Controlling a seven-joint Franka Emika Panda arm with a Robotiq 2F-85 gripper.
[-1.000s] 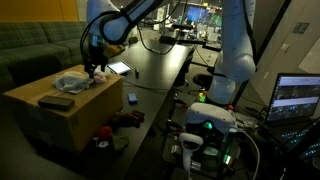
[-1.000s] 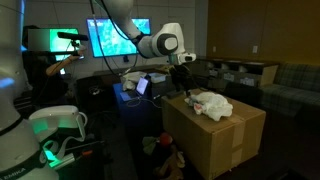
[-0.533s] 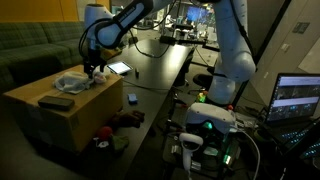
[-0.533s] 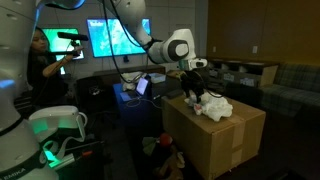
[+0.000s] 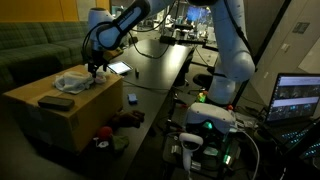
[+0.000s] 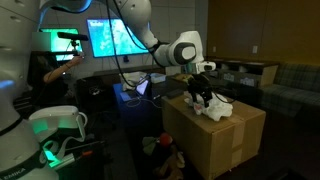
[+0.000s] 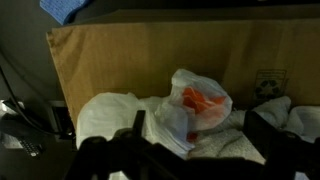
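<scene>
Plastic bag [image 7: 197, 103] lies under the spread fingers [image 7: 138, 128].

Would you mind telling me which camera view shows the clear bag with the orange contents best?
The wrist view: the clear bag sits mid-frame on the cardboard box, its orange contents plain. In both exterior views it shows only as a small pale heap by the tool, with little orange discernible.

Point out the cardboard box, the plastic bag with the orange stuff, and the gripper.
cardboard box [image 7: 130, 60], wrist view, bare top face.
plastic bag [image 7: 200, 105], wrist view, its orange-tinted middle.
gripper [image 6: 204, 95], exterior view, between its fingertips.
</scene>
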